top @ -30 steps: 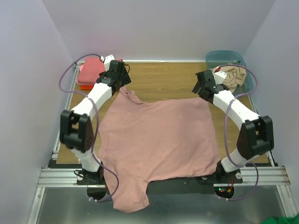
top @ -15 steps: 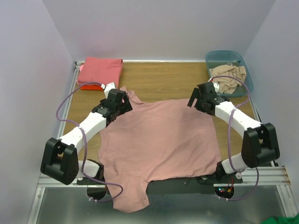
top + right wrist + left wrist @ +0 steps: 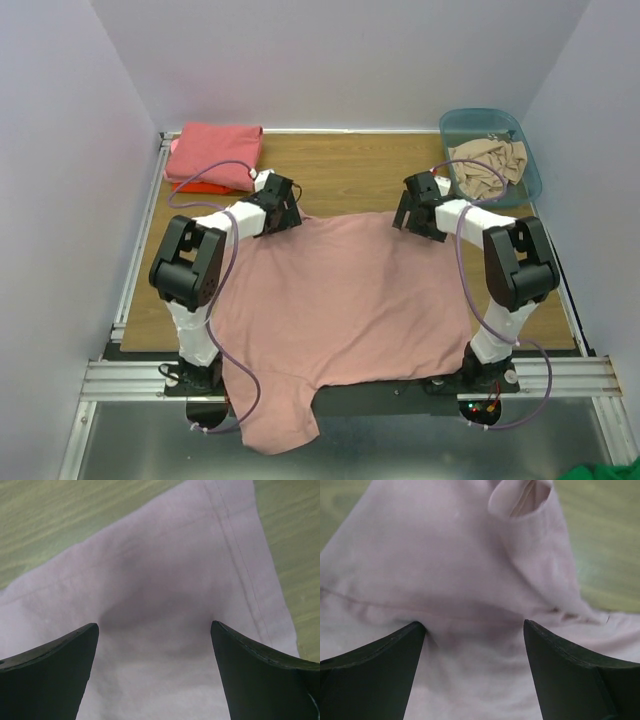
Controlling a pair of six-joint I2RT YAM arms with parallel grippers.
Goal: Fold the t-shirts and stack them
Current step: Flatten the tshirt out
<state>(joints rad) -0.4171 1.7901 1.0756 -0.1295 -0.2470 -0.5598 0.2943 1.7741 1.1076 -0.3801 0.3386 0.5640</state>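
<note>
wooden table [image 3: 350,165], spread dusty pink t-shirt [image 3: 340,300]

Wooden table [image 3: 340,170] under spread dusty pink t-shirt [image 3: 340,300], folded shirt stack [image 3: 212,152], teal bin [image 3: 480,113].

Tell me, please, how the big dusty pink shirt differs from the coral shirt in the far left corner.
The dusty pink shirt lies spread out, its near end hanging over the table edge; the coral shirt is folded into a rectangle. The dusty pink shirt is paler than the coral shirt. The open left gripper and right gripper are at the dusty pink shirt, not the coral shirt. Both are plain.
</note>
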